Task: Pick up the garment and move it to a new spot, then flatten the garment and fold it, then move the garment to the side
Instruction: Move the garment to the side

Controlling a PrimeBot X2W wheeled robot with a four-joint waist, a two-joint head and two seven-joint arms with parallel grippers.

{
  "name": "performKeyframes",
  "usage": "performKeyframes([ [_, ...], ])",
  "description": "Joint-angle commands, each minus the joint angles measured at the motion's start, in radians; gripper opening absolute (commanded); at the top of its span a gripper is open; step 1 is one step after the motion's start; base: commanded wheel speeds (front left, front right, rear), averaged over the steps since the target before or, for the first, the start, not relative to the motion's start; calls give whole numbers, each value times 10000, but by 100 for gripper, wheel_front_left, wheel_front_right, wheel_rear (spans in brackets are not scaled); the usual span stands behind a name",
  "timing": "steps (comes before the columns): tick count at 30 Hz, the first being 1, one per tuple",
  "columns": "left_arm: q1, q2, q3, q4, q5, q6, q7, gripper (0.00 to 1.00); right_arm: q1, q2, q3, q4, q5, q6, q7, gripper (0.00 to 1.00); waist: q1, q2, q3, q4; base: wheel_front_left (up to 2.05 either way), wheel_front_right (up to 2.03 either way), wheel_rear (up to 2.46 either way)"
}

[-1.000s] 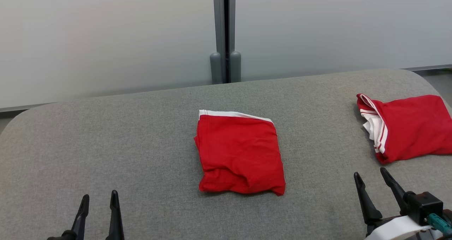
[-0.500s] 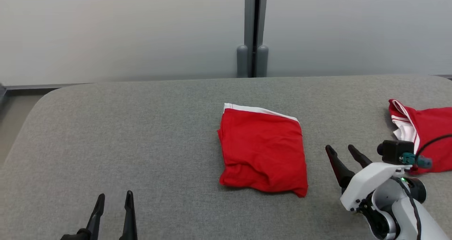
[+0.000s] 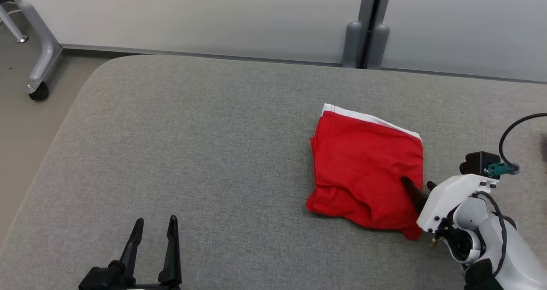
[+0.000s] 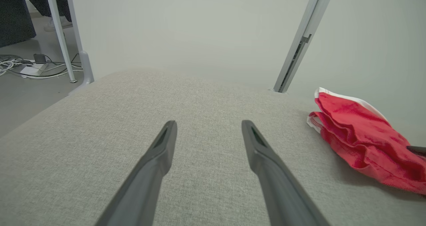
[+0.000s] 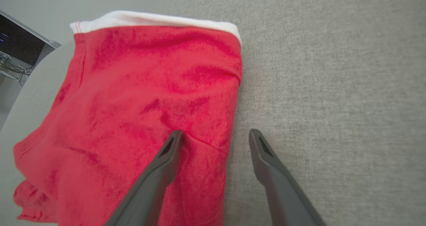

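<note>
A folded red garment (image 3: 367, 170) with a white waistband lies on the grey padded table (image 3: 205, 153), right of centre. It also shows at the right of the left wrist view as the garment (image 4: 362, 139) and large in the right wrist view as the garment (image 5: 139, 113). My right gripper (image 3: 418, 184) is open and straddles the garment's right edge: one finger is over the red cloth, the other over bare table. The same gripper (image 5: 214, 134) has nothing clamped. My left gripper (image 3: 154, 224) stands open near the front left, well apart from the garment; it is the left gripper (image 4: 208, 126), over bare table.
The table's left edge curves round at the far left, with floor and a wheeled metal leg (image 3: 40, 63) beyond. A pale partition wall with a grey post (image 3: 367, 33) runs behind the table. Cables (image 4: 30, 68) lie on the floor.
The head camera has swung left, shifting the whole picture. My right gripper has come forward from the near right onto the garment's right edge. The left gripper stays open in place.
</note>
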Motion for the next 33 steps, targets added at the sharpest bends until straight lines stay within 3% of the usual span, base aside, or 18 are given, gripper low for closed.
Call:
performKeyframes([
  [1, -217, 39, 15, -3, -55, 65, -44, 100, -125, 10, -84, 160, -106, 1, -61, 100, 0, -1, 113, 146, 0, 0, 0],
  [6, -185, 38, 67, -76, -53, 95, -44, 100, -275, 353, -100, 686, 165, 1, -57, 100, 0, -1, 198, 105, 0, 0, 0],
  [7, -196, 38, 77, -72, -38, 98, -44, 100, -303, 394, -53, 677, 255, 1, -139, 34, 0, -1, 214, 46, 0, 0, 0],
  [8, -205, 38, 99, -80, -32, 110, -44, 100, -343, 410, -64, 687, 332, 1, -258, 2, 0, -1, 221, -38, 0, 0, 0],
  [15, -273, 36, 303, -159, 42, 63, -41, 100, -789, -92, 351, 435, 475, 1, -545, 0, 0, -1, 353, -1206, 0, 0, 0],
  [22, -531, 38, 486, -272, 198, -135, -41, 100, -1463, -1962, 1114, -1012, 207, 1, 270, 0, 0, -1, 685, -2538, 0, 0, 0],
  [27, -855, 42, 360, -192, 249, -284, -30, 100, -2382, -3104, 986, -1327, -121, 1, 1098, 0, 0, -1, 1116, -2928, 0, 0, 0],
  [33, -1062, 42, 111, -90, 323, -402, -30, 100, -2996, -4078, 553, -778, -579, -1, 1470, 0, 0, -1, 1460, -2723, 0, 0, 0],
])
